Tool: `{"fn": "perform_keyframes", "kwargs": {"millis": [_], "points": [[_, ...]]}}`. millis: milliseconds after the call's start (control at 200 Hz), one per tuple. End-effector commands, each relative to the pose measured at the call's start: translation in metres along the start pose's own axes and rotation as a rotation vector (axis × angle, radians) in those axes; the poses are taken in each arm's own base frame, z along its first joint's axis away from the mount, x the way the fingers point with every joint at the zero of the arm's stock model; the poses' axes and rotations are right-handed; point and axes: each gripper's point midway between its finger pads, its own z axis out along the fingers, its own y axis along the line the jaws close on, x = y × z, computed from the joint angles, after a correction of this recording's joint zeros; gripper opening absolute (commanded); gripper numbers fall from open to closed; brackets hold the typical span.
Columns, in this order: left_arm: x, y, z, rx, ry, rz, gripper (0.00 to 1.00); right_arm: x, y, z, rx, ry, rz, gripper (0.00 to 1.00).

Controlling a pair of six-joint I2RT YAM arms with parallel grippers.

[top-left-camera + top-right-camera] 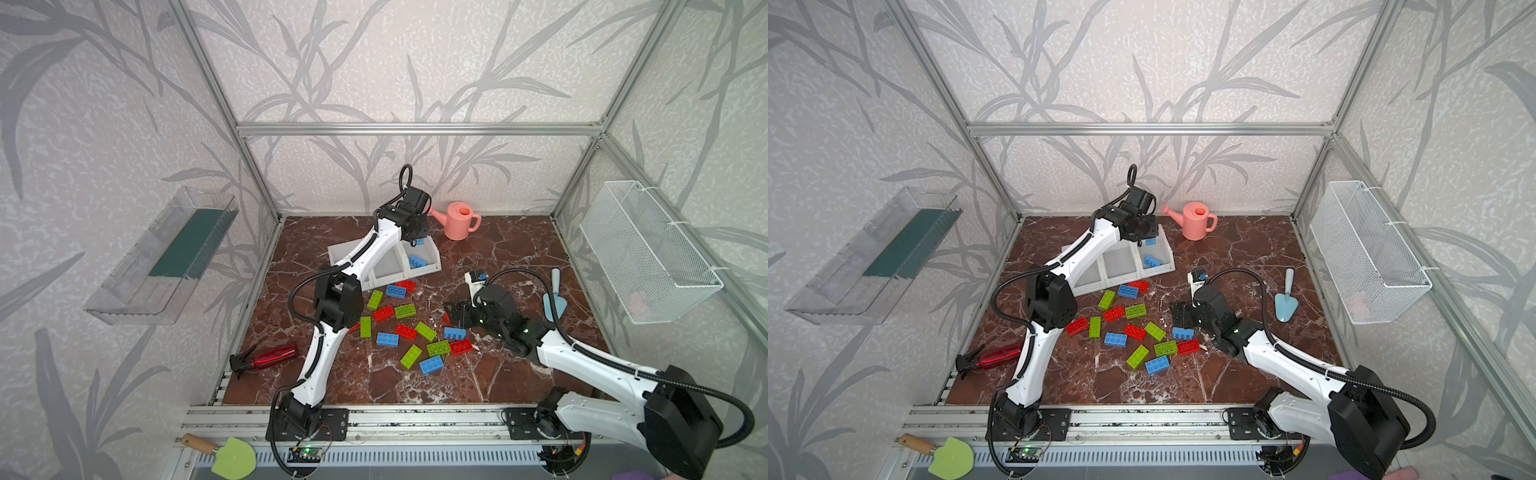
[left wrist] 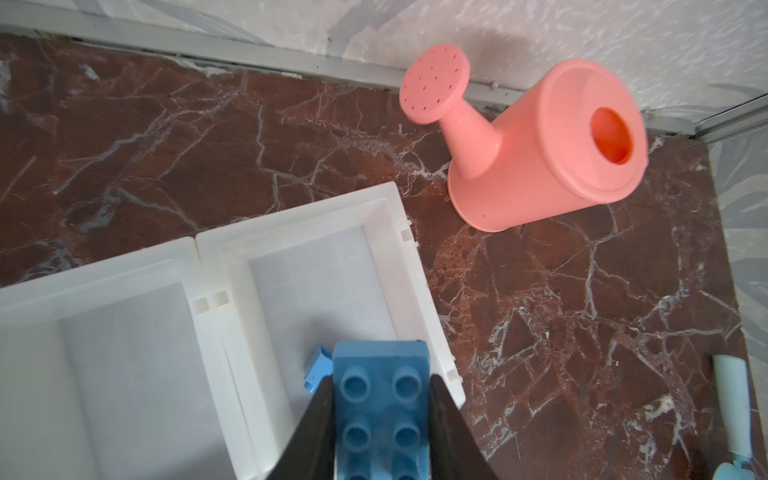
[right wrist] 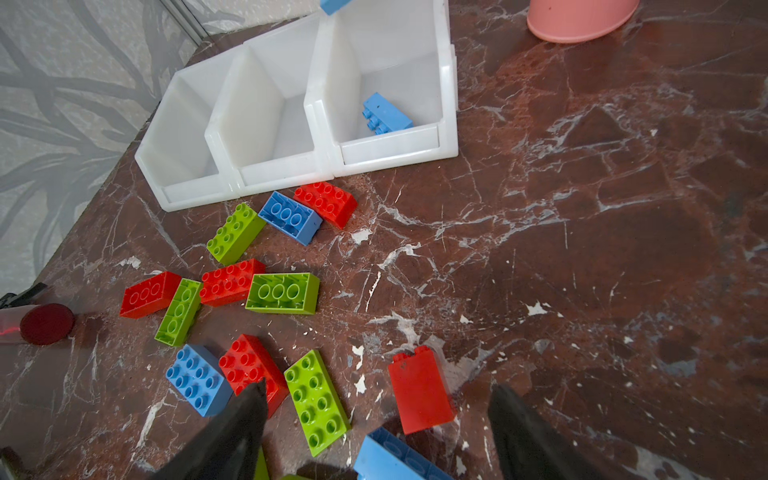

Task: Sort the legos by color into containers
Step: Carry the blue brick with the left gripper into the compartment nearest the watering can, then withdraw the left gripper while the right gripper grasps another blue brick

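My left gripper [image 2: 381, 378] is shut on a blue lego [image 2: 380, 399] and holds it over the rightmost of three joined white containers [image 1: 432, 268], seen in both top views [image 1: 1166, 259]. Another blue lego [image 3: 386, 113] lies inside that container [image 3: 390, 153]; the other two look empty. Several red, blue and lime green legos [image 1: 405, 328] lie scattered on the marble table in front of the containers. My right gripper [image 3: 379, 390] hangs open just above the right side of the pile, over a red lego [image 3: 419, 388] lying on its side, holding nothing.
A pink watering can [image 1: 459, 220] stands to the right of the containers at the back wall. A blue trowel [image 1: 555, 299] lies to the right and a red spray bottle [image 1: 270, 356] to the left. A wire basket [image 1: 648, 257] and a clear tray [image 1: 166, 257] hang on the side walls.
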Motion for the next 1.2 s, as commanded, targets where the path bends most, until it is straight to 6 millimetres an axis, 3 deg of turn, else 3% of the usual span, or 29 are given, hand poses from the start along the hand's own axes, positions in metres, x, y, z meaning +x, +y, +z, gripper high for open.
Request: {"fn": "perform_keyframes", "kwargs": {"millis": [0,165,325,465,570,785,1020,1200], "points": [[0.003,0.005,0.004,-0.011,0.036,0.009,0.3,-0.003,0.001,-0.003,-0.004,-0.025,-0.002,0.85],[0.001,0.005,0.011,-0.001,0.035,0.004,0.36,-0.001,0.001,-0.002,0.001,-0.016,-0.007,0.85],[-0.004,0.004,0.004,0.004,0.025,0.007,0.58,0.0,0.0,-0.001,0.038,-0.006,-0.053,0.87],[-0.008,0.001,-0.015,0.01,0.012,0.015,0.74,-0.001,0.002,-0.004,0.065,0.009,-0.078,0.93],[-0.012,0.0,-0.039,0.019,-0.012,0.013,0.78,-0.006,0.0,-0.011,0.111,0.027,-0.091,0.95],[-0.013,-0.006,-0.121,0.043,-0.137,0.035,0.84,0.004,-0.017,-0.031,0.208,0.059,-0.038,0.95],[0.024,0.024,-0.192,0.076,-0.227,-0.045,0.87,0.02,-0.024,-0.045,0.323,0.059,0.055,0.99],[0.067,0.056,-0.227,0.075,-0.232,-0.072,0.87,0.032,-0.031,-0.049,0.441,0.051,0.095,0.99]]}}
